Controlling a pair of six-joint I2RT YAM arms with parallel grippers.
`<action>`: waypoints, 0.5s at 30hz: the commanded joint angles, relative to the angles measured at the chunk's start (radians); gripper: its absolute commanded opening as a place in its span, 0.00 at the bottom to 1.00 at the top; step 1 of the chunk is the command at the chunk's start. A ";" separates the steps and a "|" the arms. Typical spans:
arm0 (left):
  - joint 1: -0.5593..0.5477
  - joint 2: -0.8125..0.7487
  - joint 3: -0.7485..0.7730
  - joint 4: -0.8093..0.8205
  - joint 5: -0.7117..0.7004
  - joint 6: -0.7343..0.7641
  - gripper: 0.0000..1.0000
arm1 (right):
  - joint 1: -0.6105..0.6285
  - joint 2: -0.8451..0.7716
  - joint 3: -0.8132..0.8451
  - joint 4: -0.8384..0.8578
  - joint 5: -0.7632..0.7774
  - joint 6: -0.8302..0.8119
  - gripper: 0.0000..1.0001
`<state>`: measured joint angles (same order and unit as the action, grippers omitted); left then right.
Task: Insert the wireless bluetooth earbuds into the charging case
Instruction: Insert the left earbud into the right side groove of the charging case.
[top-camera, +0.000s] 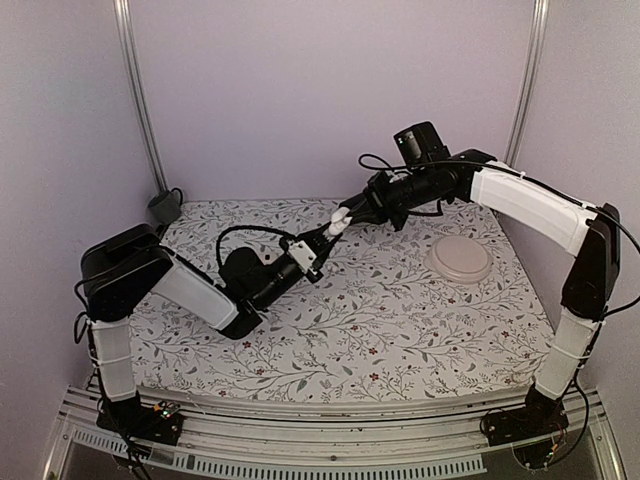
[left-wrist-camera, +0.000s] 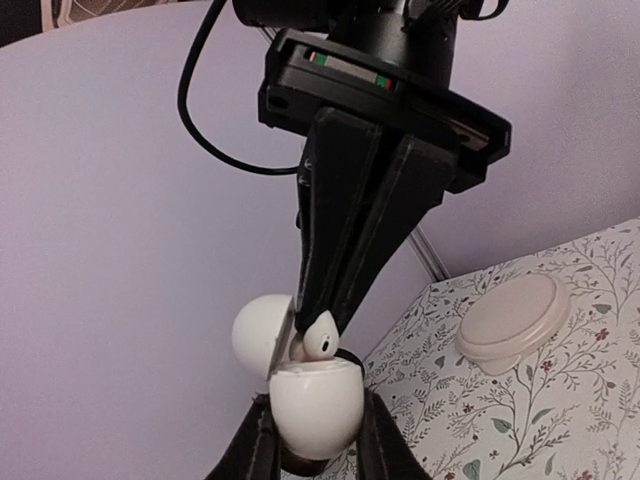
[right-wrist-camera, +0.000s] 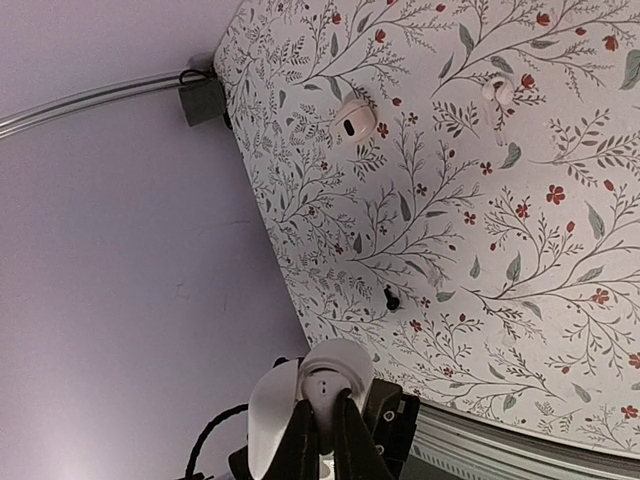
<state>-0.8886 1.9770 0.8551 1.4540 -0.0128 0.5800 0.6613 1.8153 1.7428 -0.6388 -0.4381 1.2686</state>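
The left claw (left-wrist-camera: 314, 432) is closed almost all the way, its two dark fingers (left-wrist-camera: 252, 448) pressing either side of the charging case (left-wrist-camera: 312, 405). The case is held up in the air, above the middle of the flowered surface (top-camera: 380, 330), with its mouth tipped away from the left wrist. Its hinged lid (left-wrist-camera: 260, 330) stands open, swung off to one side of the body.

Coming in from the far side, the right claw (left-wrist-camera: 318, 312) points down at the open mouth. Its fingers are pinched nearly together on a small glossy white earbud (left-wrist-camera: 320, 340). The earbud's lower end sits at the rim of the case, between body and lid. How deep it is in its socket cannot be told.

Beyond the two claws, a pale round dish (top-camera: 459, 260) rests on the right side of the surface. In the right wrist view a tiny black bit (right-wrist-camera: 391, 296) lies on the cloth. Farther off are a white round lump with a dark spot (right-wrist-camera: 352, 121) and a second earbud (right-wrist-camera: 497, 92), well apart from each other. A grey box (right-wrist-camera: 203, 100) sits at the far left corner against the wall.
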 joint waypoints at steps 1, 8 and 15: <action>-0.042 0.024 0.038 0.110 0.074 -0.019 0.00 | 0.017 0.033 0.026 -0.017 0.002 0.000 0.11; -0.043 0.046 0.054 0.126 0.061 -0.044 0.00 | 0.024 0.032 0.032 -0.017 -0.001 0.000 0.15; -0.040 0.070 0.076 0.116 0.049 -0.052 0.00 | 0.026 0.039 0.066 -0.053 0.010 -0.018 0.16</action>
<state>-0.8944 2.0258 0.8898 1.5017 -0.0101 0.5468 0.6655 1.8229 1.7664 -0.6781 -0.4168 1.2675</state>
